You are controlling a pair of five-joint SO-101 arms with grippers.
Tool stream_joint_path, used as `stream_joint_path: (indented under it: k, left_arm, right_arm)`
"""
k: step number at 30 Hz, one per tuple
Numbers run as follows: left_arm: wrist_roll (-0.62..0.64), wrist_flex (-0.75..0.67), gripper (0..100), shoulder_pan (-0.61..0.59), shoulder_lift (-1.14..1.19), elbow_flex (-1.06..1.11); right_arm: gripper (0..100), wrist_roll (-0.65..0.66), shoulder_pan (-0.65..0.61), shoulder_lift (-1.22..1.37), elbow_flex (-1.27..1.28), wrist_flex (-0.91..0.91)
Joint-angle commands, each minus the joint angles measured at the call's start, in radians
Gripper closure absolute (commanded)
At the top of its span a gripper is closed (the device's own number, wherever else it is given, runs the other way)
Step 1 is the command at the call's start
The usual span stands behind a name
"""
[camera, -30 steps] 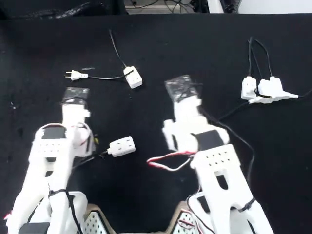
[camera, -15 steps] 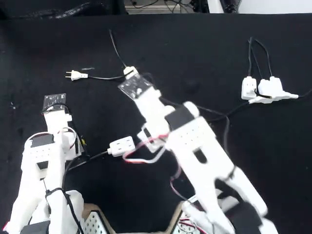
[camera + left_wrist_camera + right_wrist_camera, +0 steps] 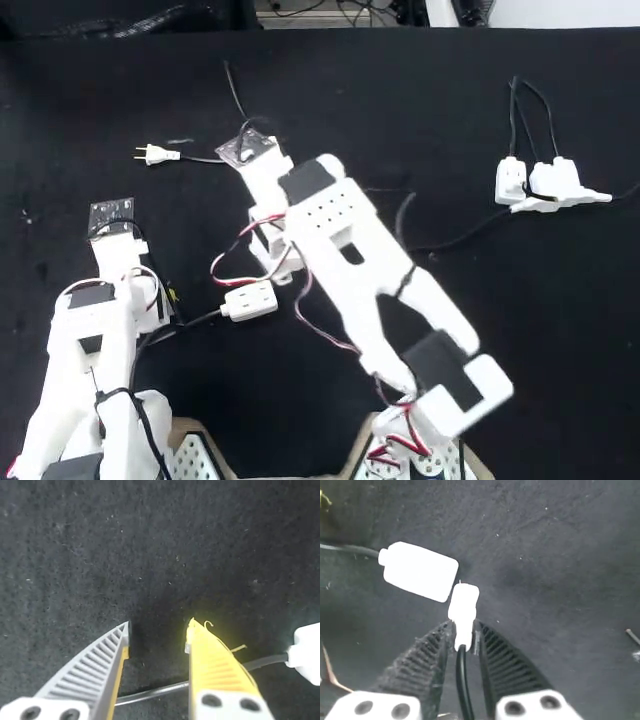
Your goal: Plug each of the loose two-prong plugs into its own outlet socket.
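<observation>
Your right claw (image 3: pixel 462 636) is clamped on a white plug (image 3: pixel 464 604), its tip just beside a white outlet socket (image 3: pixel 419 571). Your left claw (image 3: pixel 156 636) hangs, fingers apart, over the black counter (image 3: pixel 150 540).

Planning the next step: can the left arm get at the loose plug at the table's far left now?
Probably yes. The left gripper is open and holds nothing, and only bare black cloth lies between it and the loose plug. The right arm lies to one side of that path.
</observation>
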Motion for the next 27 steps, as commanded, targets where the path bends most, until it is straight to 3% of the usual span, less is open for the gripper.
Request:
stream_joint_path:
  k: [1,17,27]
  left_arm:
    - [0.006,-0.017,81,-0.004,-0.026,-0.008]
    - [0.006,-0.014,81,-0.004,-0.029,-0.008]
    - [0.006,-0.014,81,-0.004,-0.031,-0.008]
  right_arm:
    - [98.8,-0.06,-0.035,0.03,-0.09,0.021]
    - [98.8,-0.074,-0.057,0.277,-0.325,0.141]
    - [98.8,-0.068,-0.072,0.206,-0.414,0.239]
